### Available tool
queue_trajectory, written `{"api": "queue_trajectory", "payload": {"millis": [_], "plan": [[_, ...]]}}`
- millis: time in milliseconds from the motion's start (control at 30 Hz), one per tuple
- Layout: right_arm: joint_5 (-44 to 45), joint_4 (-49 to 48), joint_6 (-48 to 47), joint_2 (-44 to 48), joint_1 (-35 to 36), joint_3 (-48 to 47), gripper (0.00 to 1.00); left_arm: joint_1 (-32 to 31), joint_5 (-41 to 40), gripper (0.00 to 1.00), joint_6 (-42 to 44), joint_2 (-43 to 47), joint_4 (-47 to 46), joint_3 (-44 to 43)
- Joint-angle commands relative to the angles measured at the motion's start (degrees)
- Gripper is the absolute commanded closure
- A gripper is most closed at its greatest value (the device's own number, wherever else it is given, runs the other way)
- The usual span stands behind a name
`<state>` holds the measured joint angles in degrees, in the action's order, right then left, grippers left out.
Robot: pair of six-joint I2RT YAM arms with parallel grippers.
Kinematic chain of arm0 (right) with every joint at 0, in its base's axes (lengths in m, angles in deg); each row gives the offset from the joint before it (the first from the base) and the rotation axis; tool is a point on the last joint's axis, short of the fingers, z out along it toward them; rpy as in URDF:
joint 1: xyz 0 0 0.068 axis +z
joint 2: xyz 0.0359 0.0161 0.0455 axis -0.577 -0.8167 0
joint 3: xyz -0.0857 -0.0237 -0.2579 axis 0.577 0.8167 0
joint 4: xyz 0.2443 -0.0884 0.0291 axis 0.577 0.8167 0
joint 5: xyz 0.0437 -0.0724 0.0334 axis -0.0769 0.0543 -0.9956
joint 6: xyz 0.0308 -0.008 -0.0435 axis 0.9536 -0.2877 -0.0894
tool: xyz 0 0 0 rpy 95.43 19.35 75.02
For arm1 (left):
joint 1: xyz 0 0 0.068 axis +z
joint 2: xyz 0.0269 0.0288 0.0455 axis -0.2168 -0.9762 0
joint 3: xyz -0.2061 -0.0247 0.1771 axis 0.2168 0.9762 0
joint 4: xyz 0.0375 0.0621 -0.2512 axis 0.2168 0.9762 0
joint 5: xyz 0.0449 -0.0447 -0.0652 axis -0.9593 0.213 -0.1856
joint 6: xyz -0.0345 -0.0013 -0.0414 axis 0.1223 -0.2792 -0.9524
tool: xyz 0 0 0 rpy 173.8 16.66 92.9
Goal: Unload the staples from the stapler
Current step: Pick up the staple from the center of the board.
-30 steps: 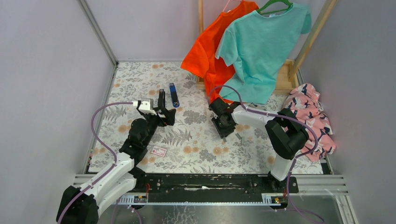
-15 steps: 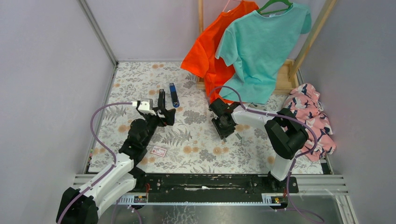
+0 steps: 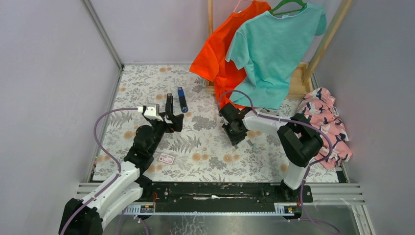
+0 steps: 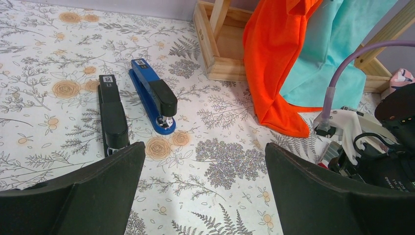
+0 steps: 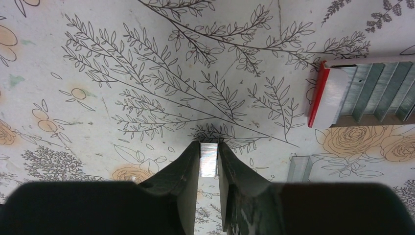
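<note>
The black stapler (image 4: pixel 112 115) lies closed on the floral cloth, just beyond my left gripper (image 4: pixel 205 186), which is open and empty. From above, the stapler (image 3: pixel 169 104) sits right ahead of that gripper (image 3: pixel 172 120). My right gripper (image 5: pixel 209 147) points down at the cloth right of centre, shut on a short silvery strip of staples (image 5: pixel 209 159) that fills the gap between its fingers. A second loose strip (image 5: pixel 299 169) lies on the cloth to the right. In the overhead view the right gripper (image 3: pixel 235 133) hides all but the end of the held strip.
A blue-and-black stapler (image 4: pixel 154 95) lies beside the black one. A red-edged box of staple strips (image 5: pixel 362 93) sits near the right gripper. A red-and-white card (image 3: pixel 167 158) lies front left. Orange (image 3: pixel 215 54) and teal (image 3: pixel 274 49) shirts hang at the back; pink cloth (image 3: pixel 325 120) lies right.
The right gripper's jaws have closed in a little on the strip of staples. Both arms stay almost where they were.
</note>
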<state>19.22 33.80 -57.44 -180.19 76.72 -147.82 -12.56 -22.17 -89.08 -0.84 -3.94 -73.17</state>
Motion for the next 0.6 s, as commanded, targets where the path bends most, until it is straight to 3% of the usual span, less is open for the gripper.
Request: {"api": "queue_trajectory", "payload": {"millis": [0,567], "plan": [[-1.9,-0.9,-1.0,-0.9,-0.2,-0.1,0.75,-0.1,0.1,0.0,-0.2,1.1,-0.2,0.2],[-2.7,-6.5,-4.9,9.8,-1.5,3.1,0.83,-0.1,4.6,0.0,-4.1,0.7,-0.9,-0.5]]}}
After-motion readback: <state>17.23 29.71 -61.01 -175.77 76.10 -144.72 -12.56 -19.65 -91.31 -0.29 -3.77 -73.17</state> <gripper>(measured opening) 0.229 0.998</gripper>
